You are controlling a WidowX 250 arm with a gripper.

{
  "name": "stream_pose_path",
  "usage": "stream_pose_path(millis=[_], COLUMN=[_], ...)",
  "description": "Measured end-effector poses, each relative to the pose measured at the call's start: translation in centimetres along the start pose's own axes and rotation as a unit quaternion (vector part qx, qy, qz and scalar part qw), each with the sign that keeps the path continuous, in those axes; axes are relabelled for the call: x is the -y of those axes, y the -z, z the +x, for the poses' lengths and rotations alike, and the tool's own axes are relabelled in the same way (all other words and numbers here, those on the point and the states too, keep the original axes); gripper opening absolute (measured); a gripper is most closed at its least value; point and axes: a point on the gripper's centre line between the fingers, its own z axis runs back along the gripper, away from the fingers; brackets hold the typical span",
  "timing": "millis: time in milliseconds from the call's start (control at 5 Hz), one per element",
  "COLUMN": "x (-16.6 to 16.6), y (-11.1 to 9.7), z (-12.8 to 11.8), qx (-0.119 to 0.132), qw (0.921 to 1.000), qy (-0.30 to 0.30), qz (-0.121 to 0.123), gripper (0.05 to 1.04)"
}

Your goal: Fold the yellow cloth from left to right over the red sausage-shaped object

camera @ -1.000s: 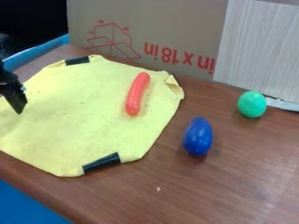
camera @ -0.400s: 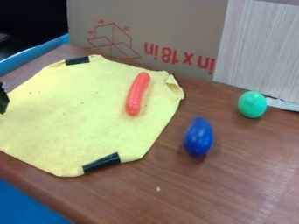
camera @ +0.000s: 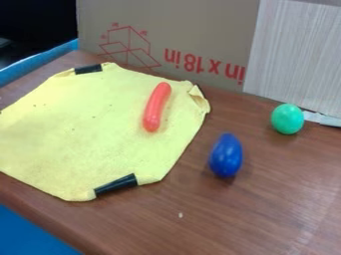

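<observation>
One brown table (camera: 279, 199), yellow cloth (camera: 80, 129) on it, cardboard (camera: 206, 30) behind

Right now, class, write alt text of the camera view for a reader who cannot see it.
A red sausage-shaped object lies on a yellow cloth, taped to a brown wooden table. To the cloth's right, on the bare wood, are a dark blue oval object and, farther back, a green ball-shaped one. A cardboard panel stands behind.
</observation>
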Motion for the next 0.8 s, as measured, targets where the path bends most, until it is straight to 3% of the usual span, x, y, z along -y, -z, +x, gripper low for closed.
stream_pose_path(millis=[400,800], x=[0.1,0.2], y=[2.2,2.8], z=[-0.2,-0.2], qx=[0.014,0.015], qw=[0.9996,0.9995], qy=[-0.003,-0.020], qz=[0.025,0.020], gripper=[0.964,0.394])
